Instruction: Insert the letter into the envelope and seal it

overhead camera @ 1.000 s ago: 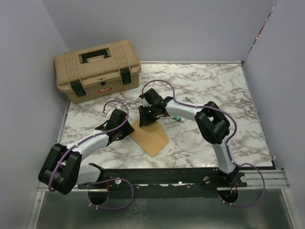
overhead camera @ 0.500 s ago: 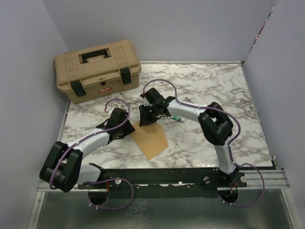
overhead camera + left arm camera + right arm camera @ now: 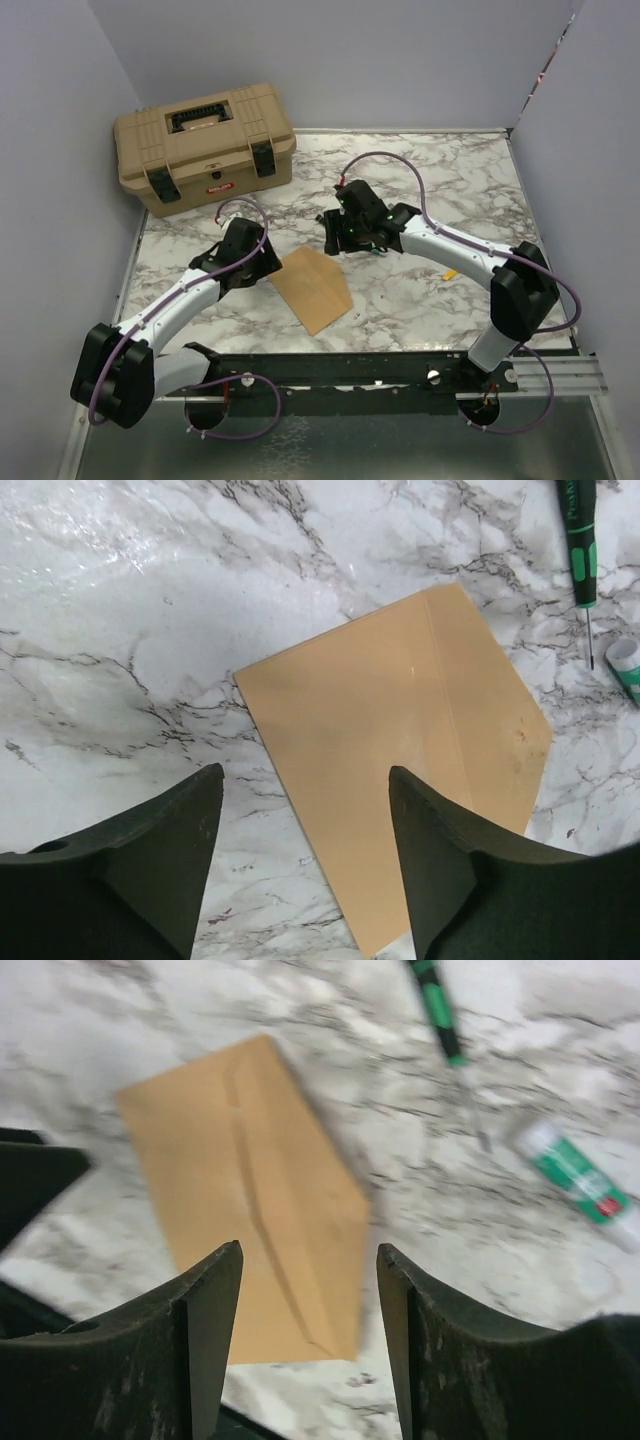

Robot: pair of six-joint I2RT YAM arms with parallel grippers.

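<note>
the envelope (image 3: pixel 314 288) lies flat on the marble table (image 3: pixel 450 180) just below the middle of the top view, its pointed flap spread open toward the right. no separate letter shows, so i cannot tell whether it is inside. the left gripper (image 3: pixel 305 780) hangs over the envelope's left part, fingers wide apart, likely to pin it, while the right gripper (image 3: pixel 310 1255), fingers also apart, hovers on the flap side near the screwdriver (image 3: pixel 578 530) and glue stick (image 3: pixel 575 1180), probably to pick up the glue stick.
</note>
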